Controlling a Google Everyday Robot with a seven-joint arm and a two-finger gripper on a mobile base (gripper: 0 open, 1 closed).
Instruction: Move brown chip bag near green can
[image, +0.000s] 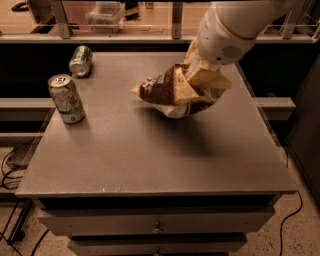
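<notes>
- The brown chip bag (160, 90) hangs crumpled above the middle of the table (150, 160).
- The gripper (197, 82) is clamped on its right side.
- The green can (81, 60) lies on its side at the far left corner, well apart.
- A pale can (67, 99) stands nearby.

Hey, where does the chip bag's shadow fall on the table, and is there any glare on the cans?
Camera view: the brown chip bag, clamped in the gripper above mid-table, throws a soft shadow on the table just beneath it. Same view: only a faint sheen on the end of the green can and the rim of the pale can.
</notes>
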